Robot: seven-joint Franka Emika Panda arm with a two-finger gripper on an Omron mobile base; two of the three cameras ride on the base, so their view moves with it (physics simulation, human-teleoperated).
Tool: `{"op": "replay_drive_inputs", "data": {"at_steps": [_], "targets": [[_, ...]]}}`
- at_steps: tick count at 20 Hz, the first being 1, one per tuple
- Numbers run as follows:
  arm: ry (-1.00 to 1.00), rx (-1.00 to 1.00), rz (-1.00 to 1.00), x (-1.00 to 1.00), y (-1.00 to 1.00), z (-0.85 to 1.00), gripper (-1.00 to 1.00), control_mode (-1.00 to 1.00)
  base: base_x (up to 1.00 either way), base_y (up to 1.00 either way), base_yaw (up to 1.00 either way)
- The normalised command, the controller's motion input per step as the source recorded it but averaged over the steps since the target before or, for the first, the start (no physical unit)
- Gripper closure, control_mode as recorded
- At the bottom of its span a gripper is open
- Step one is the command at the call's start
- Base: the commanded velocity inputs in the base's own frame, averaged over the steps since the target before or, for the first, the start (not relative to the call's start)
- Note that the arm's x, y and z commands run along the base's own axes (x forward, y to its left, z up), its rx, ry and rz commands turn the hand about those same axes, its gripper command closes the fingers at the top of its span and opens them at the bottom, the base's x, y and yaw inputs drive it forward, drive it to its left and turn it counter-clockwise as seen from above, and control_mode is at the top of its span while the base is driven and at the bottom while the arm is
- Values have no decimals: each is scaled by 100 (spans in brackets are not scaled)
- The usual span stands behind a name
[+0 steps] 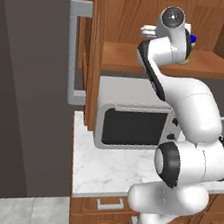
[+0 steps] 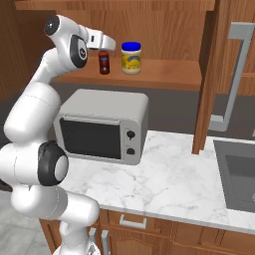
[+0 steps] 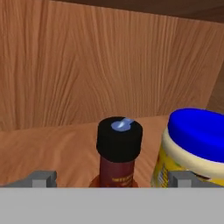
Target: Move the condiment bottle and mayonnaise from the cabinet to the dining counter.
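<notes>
- On the cabinet (image 2: 164, 74) shelf, from my right base camera, I see the gripper (image 2: 102, 48) at far left, hanging over the condiment bottle (image 2: 104, 63), fingers spread wide apart with nothing between them.
- That bottle is slim, dark red-brown, with a round black cap; its label print is too small for me to read.
- Just to its right stands the mayonnaise (image 2: 131, 58): a squat pale jar, yellow label with an unreadable blue mark, smooth blue lid.
- Below sits a boxy grey microwave (image 2: 102, 127) on veined white marble worktop (image 2: 174, 184).
</notes>
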Motion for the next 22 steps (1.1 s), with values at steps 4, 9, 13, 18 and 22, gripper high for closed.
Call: {"op": "replay_drive_inputs", "data": {"at_steps": [4,9,13,18,22], "targets": [[0,0,-1,23,-14,-1,-100,-100,0,0,0],[0,0,-1,18,-9,-7,-100,-100,0,0,0],[0,0,-1,12,-1,-15,100,-100,0,0,0],[0,0,0,6,0,-7,100,-100,0,0,0],[0,2,0,-5,0,0,100,-100,0,0,0]]}}
